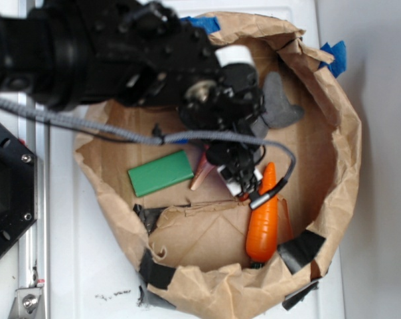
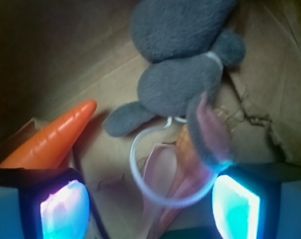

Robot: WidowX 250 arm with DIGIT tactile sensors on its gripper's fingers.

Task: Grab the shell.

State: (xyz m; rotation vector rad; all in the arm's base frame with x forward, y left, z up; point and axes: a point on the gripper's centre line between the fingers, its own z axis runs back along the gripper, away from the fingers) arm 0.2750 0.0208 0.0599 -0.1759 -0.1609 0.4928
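One shell (image 2: 163, 186) lies on the floor of the paper bag, between the two fingers in the wrist view, its pale pinkish opening up and an orange ribbed edge along its right side. Its lower end runs out of that picture. From outside only its pointed pink tip (image 1: 202, 174) shows, sticking out from under the gripper (image 1: 243, 181) just right of the green block; the rest is hidden by the arm.

The gripper hangs low over the shell with its fingers (image 2: 63, 209) spread wide apart, one on each side, holding nothing; whether they touch the shell cannot be told.

There is one orange carrot (image 1: 264, 222), lying just right of the shell with its narrow end toward the gripper. One grey plush animal (image 2: 183, 64) lies beyond the shell, near the far wall of the bag; an ear or limb with a pink inner side reaches down over the shell's right edge, blurred. A thin clear loop (image 2: 140, 179) lies across the shell; what it belongs to is hard to make out. One flat green block (image 1: 160, 172) lies to the left.

All of these sit inside a single brown paper bag (image 1: 343, 153) with its rim rolled down, patched with black tape (image 1: 300, 249) and blue tape (image 1: 334, 56). The bag stands on a white table (image 1: 87, 272). The black robot arm (image 1: 101, 50) covers much of the bag's back part.
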